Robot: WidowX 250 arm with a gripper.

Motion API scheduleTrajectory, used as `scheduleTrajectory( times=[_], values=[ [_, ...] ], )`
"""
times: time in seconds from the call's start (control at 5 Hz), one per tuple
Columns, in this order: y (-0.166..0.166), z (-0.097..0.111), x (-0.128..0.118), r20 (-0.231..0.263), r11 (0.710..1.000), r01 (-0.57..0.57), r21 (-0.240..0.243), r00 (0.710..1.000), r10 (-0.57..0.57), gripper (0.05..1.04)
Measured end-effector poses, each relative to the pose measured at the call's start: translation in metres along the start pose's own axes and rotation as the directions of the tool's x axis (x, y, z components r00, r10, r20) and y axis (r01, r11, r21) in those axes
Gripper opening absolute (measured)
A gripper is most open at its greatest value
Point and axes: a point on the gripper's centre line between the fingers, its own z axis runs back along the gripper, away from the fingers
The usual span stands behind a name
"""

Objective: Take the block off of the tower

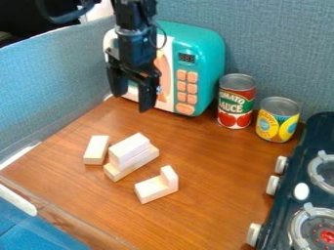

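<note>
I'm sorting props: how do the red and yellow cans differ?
The red can is taller and slimmer; the yellow can is squatter. The red can's label has green on it, the yellow can's has blue. The red can stands nearer the toy microwave, the yellow can nearer the stove. Both stand upright.

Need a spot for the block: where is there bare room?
Bare tabletop lies between the upright block and the stove. Crowded: around the stack, with blocks on both sides, and by the microwave, where the gripper hangs.
</note>
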Motion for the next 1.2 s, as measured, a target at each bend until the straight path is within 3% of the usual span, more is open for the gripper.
scheduleTrajectory(
  times=[0.2, 0.4, 0.6, 0.8, 1.2],
  values=[
    [0.001, 0.000, -0.001, -0.011, 1.000, 0.000, -0.027, 1.000, 0.000, 1.000],
    [0.002, -0.001, 0.001, -0.102, 0.999, 0.051, 0.016, 0.994, -0.049, 1.000],
    [-0.019, 0.013, 0.013, -0.024, 0.995, 0.088, -0.036, 0.996, -0.089, 1.000],
    [-0.032, 0.018, 0.021, 0.021, 0.994, 0.092, -0.054, 0.996, -0.091, 1.000],
    [-0.011, 0.006, 0.013, 0.021, 1.000, 0.020, -0.008, 1.000, -0.020, 1.000]
  ],
)
